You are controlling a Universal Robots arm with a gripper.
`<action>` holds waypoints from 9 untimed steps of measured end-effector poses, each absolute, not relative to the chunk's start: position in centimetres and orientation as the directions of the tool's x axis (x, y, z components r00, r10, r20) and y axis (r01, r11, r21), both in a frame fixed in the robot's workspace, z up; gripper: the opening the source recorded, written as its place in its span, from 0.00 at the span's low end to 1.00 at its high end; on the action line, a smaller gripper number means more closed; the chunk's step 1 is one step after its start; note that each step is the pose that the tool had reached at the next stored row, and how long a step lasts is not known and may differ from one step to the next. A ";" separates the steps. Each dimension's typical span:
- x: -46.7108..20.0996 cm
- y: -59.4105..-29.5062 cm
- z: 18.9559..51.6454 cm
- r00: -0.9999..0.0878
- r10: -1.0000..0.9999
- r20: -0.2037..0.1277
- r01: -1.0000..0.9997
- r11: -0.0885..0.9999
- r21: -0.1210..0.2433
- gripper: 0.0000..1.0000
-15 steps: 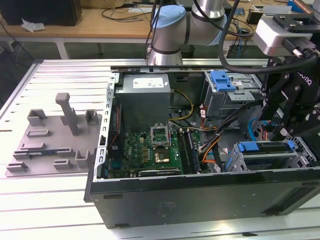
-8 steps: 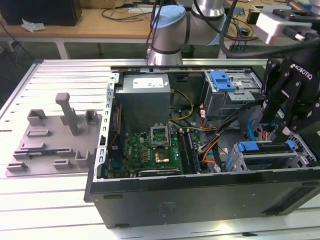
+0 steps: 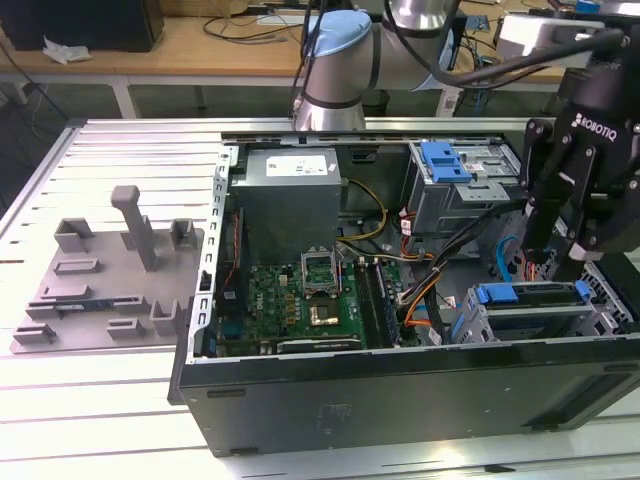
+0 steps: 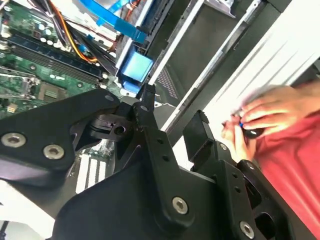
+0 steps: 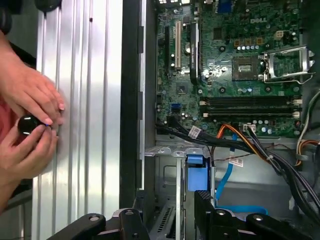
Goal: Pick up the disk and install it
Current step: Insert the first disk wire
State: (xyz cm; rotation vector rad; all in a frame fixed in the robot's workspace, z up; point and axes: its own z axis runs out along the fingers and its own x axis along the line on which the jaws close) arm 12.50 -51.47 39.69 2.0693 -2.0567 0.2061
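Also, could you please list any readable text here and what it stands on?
Gripper: white maker's mark on its body, left unquoted.
Power supply label: too small to read.
Motherboard: maker's mark, unquoted; other print too small.
Cable tag: blurred.

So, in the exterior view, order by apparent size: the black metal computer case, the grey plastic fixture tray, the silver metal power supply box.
Largest: black metal computer case.
Then grey plastic fixture tray.
Smallest: silver metal power supply box.
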 end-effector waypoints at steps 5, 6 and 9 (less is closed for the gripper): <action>13.1 -50.5 39.7 0.023 -0.929 0.368 -0.996 0.009 0.084 0.51; 13.2 -50.4 39.7 0.025 -0.923 0.383 -0.996 0.011 0.092 0.51; 14.0 -49.5 39.7 0.027 -0.913 0.406 -0.995 0.013 0.097 0.51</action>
